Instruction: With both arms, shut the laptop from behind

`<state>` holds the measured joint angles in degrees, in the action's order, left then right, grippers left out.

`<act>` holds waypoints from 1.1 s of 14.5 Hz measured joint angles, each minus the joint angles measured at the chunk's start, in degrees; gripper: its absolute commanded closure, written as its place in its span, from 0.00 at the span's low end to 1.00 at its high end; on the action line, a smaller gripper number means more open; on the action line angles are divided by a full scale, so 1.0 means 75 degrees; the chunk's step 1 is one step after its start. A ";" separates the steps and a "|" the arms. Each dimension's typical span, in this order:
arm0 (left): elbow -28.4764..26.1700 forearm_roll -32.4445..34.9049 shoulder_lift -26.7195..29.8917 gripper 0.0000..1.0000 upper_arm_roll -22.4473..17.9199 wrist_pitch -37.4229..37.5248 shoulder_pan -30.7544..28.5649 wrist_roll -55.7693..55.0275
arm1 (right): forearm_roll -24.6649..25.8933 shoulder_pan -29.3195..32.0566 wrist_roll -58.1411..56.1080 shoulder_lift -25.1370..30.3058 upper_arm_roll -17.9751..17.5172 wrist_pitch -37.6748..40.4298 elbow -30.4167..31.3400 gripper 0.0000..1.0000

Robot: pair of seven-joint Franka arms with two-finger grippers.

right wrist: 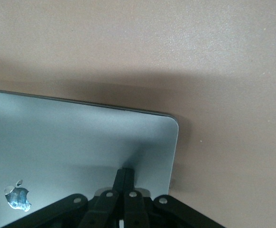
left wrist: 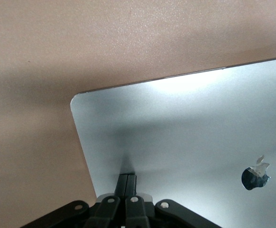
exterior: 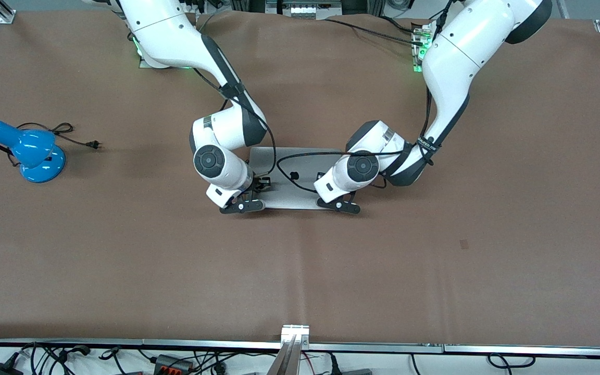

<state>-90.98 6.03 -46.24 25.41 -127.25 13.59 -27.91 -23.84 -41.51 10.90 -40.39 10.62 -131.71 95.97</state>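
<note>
The silver laptop (exterior: 292,177) lies closed mid-tabletop. The left gripper (exterior: 338,205) and right gripper (exterior: 242,206), both clenched empty, press fingertips on its lid's front corners

Much of the laptop (exterior: 289,179) is hidden under the two arms. Its keys and screen cannot be seen. The arm bases are mostly hidden.
</note>
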 measured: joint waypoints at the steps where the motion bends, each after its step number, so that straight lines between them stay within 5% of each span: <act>1: 0.0054 0.0000 0.0002 1.00 -0.0009 0.0007 0.0003 0.0000 | 0.0009 0.0000 0.0000 0.0000 0.0002 0.0000 -0.0002 1.00; 7: 0.1150 0.0002 0.0460 1.00 -0.0027 0.1845 -0.0078 -0.0017 | 0.0150 -0.0045 0.0000 0.0158 0.0389 0.0137 -0.0270 1.00; 12: 0.1232 0.0006 0.1381 1.00 -0.0080 0.2538 -0.0352 -0.0027 | 0.0704 -0.0047 0.0000 0.1292 0.1223 0.1437 -0.0456 0.98; 15: 0.1247 0.0006 0.1823 1.00 -0.0059 0.2949 -0.0961 0.0038 | 0.0901 -0.0021 -0.0019 0.1999 0.1879 0.2402 -0.0505 0.86; 16: 0.1249 0.0006 0.2008 0.99 -0.0062 0.3119 -0.1142 0.0097 | 0.0924 -0.0010 -0.0046 0.2209 0.2109 0.2761 -0.0557 0.75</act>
<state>-81.61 6.07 -31.18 24.95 -103.86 5.02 -27.19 -16.91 -41.58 10.55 -23.81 26.43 -111.00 91.79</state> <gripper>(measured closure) 0.991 0.934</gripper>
